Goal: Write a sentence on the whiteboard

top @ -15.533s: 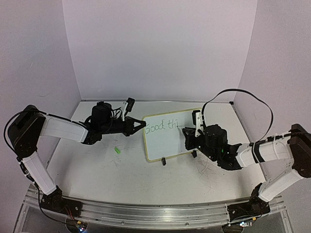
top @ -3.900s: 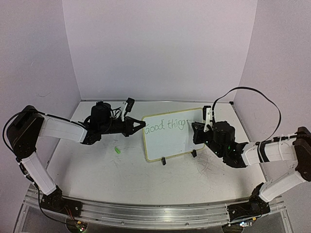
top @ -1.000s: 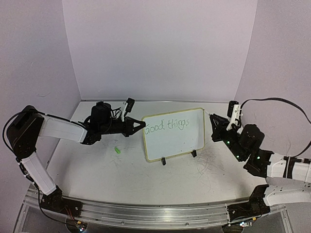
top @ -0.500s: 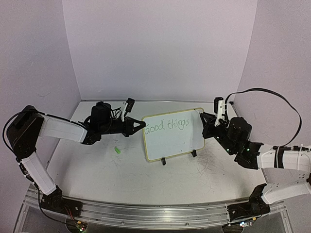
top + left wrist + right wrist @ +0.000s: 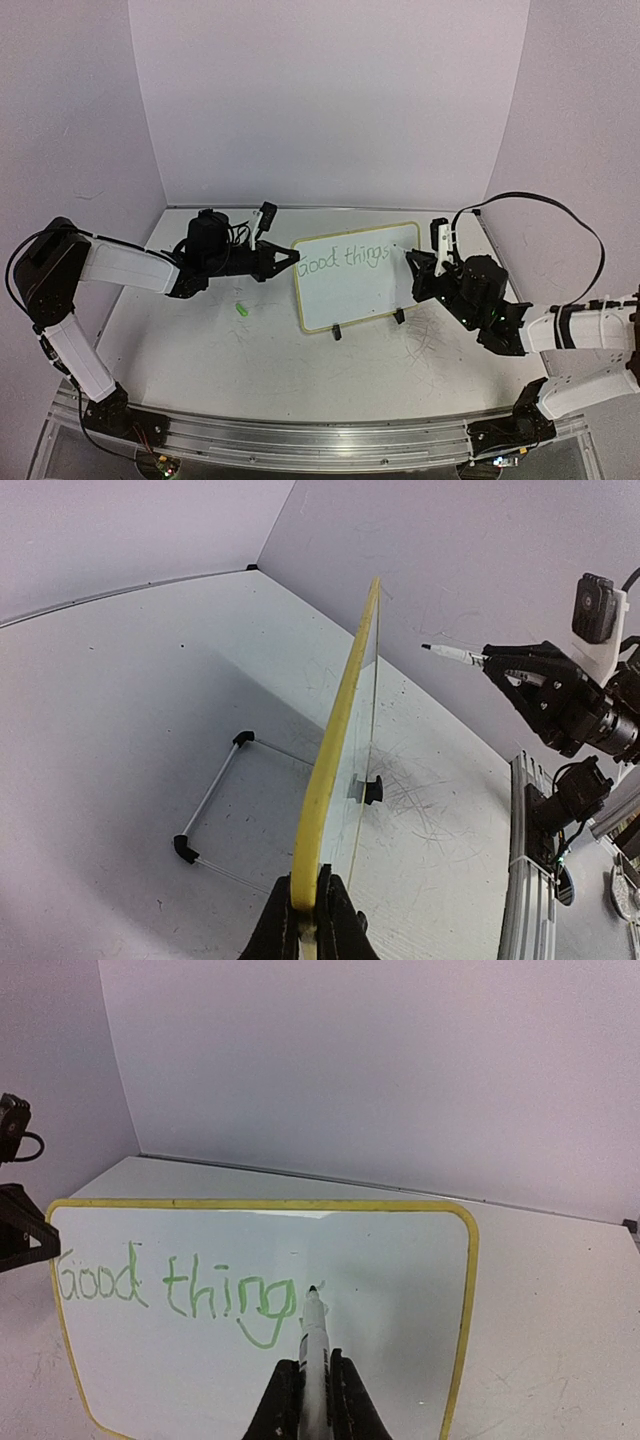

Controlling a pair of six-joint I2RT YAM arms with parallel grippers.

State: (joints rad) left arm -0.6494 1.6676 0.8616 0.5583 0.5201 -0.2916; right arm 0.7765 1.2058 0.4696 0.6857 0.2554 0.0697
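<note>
At the centre of the top view, the whiteboard (image 5: pixel 355 295) stands close to upright on two black clip feet (image 5: pixel 337 332), with a wire prop (image 5: pixel 215 795) behind it in the left wrist view. Treat it as thin, light and stiff: it will probably skid or tip back under pen pressure, and its glossy face offers no grip. The pale yellow rim is the place to hold. Your left gripper (image 5: pixel 310 900) is closed on that rim at the board's left edge, bracing it.

Your right gripper (image 5: pixel 312 1385) is clamped on a slim white marker (image 5: pixel 312 1330), a light, smooth thing that could twist if you press hard. Its tip points at the board just beside the end of the top line, and the left wrist view shows it clear of the face. The sentence (image 5: pixel 345 260) reads "Good things" in green across the upper part; the lower half is bare.

Under it all, the white tabletop (image 5: pixel 250 360) is flat and scuffed with grey scribbles, thickest at lower right. A small green piece (image 5: pixel 241 310), possibly the cap, lies left of the board. Plain lilac walls (image 5: pixel 330 100) close in on three sides, the right one near your right arm.
</note>
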